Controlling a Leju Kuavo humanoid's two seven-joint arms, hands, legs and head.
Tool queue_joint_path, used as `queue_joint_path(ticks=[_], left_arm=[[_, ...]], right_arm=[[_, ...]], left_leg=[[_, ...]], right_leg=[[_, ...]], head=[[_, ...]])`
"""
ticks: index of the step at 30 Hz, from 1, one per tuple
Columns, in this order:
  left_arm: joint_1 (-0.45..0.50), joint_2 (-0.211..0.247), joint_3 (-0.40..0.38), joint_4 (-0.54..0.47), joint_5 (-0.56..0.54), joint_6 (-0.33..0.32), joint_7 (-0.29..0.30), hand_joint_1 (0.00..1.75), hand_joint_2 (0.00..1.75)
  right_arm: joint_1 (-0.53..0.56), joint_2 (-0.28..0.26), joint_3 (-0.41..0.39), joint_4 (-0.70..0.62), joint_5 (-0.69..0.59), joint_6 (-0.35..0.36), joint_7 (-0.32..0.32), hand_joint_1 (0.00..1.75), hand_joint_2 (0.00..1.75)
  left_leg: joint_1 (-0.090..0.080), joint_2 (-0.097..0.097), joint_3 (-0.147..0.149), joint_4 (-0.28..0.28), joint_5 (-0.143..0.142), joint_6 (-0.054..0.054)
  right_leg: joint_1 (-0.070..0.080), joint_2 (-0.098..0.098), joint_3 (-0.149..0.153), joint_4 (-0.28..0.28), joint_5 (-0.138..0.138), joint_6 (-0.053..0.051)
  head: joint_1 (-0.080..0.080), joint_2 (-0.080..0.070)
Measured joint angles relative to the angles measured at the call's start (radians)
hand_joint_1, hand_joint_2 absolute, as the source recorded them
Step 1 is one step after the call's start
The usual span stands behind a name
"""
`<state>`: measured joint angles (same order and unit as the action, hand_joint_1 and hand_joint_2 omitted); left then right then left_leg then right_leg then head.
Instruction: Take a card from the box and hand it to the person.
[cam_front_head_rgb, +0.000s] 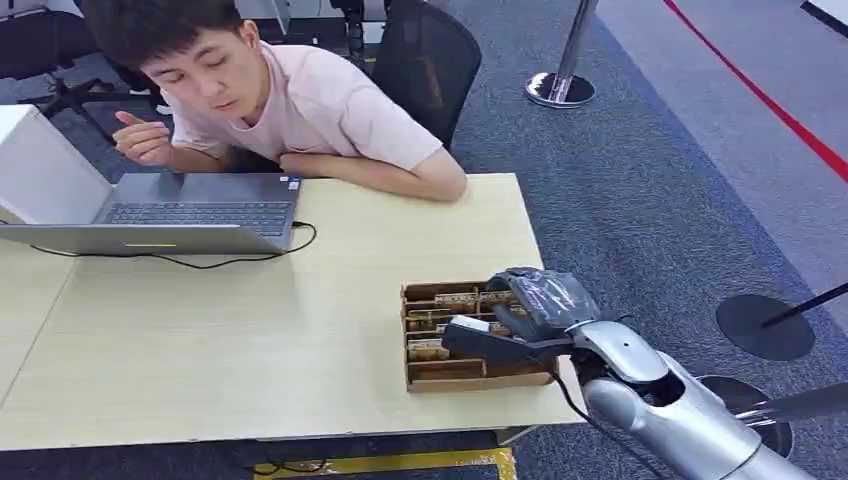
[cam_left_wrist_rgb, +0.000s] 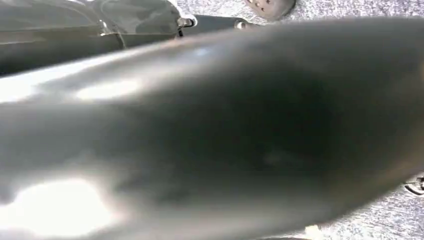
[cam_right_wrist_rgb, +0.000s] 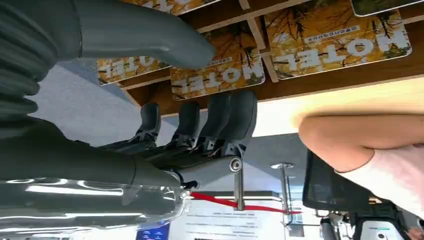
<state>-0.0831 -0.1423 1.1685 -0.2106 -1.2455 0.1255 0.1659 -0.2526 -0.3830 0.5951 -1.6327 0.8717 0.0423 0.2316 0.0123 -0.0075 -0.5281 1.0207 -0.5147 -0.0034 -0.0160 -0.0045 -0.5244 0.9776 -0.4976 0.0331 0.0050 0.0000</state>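
Your right hand hovers over the box, fingers spread and holding nothing, cards just beneath.

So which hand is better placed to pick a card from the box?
The right hand. It hangs directly over the box, its thumb and fingers apart beside the cards. The left wrist view is a dark blur.
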Motion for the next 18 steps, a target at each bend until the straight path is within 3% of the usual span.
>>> queue_joint_path(ticks=[18], left_arm=[[0.0, 0.0, 0.0, 0.0, 0.0, -0.001, -0.021, 0.0, 0.0]], right_arm=[[0.0, 0.0, 0.001, 0.017, 0.01, 0.0, -0.003, 0.96, 1.75]], left_leg=[[0.0, 0.0, 0.0, 0.0, 0.0, 0.0]], right_leg=[[0.0, 0.0, 0.0, 0.0, 0.0, 0.0]], head=[[0.0, 0.0]])
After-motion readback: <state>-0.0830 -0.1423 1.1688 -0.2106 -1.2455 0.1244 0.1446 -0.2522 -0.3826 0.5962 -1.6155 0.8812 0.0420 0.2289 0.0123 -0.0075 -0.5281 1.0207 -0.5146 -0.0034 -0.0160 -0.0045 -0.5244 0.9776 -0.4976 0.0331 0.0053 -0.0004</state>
